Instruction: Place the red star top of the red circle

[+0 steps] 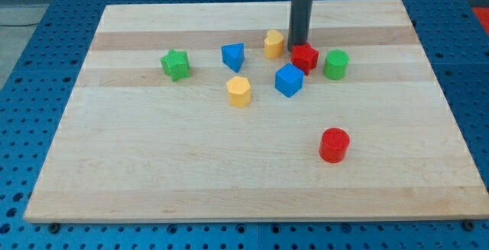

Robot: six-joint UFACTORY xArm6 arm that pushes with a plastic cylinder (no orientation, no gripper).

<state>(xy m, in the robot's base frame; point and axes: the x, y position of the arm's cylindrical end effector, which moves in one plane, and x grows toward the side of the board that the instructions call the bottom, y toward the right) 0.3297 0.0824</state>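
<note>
My tip (296, 49), a bare rod with no pincer to spread or pinch, touches the red star (305, 57) at its upper left. The red circle (334, 144) lies well below the star, slightly right.

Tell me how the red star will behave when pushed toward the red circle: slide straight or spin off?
The red star looks squat and flat-bottomed, so it should slide, not tip. Its points may let it turn off my tip, which touches its upper-left edge. The blue cube nearby may snag it.
</note>
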